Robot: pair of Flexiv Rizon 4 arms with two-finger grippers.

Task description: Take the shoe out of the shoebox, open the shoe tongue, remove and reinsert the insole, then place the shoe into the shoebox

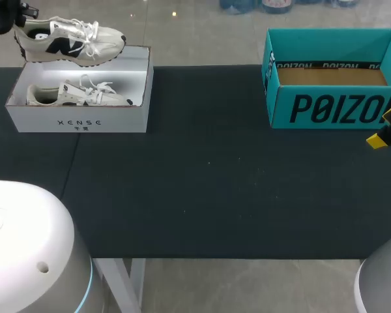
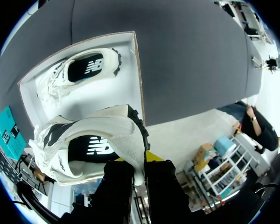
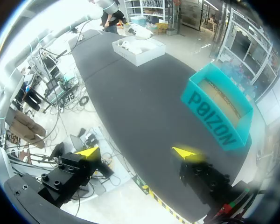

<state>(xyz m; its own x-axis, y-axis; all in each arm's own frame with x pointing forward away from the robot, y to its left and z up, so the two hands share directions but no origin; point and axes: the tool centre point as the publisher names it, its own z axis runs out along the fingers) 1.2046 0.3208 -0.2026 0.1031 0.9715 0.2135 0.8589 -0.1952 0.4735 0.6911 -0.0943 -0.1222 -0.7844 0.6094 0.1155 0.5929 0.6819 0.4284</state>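
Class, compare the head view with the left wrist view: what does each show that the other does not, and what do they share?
Only the head view: the right gripper near the teal box, and that box's bare brown floor. Only the left wrist view: the room beyond the table, with shelves and a person. Both: the held shoe above the white box, the other shoe lying inside it, and the dark table.

left end effector (image 2: 139, 164), raised at the far left, grips a shoe (image 2: 95, 135) by its heel. right end effector (image 3: 136, 152) hangs at the far right, fingers wide apart.
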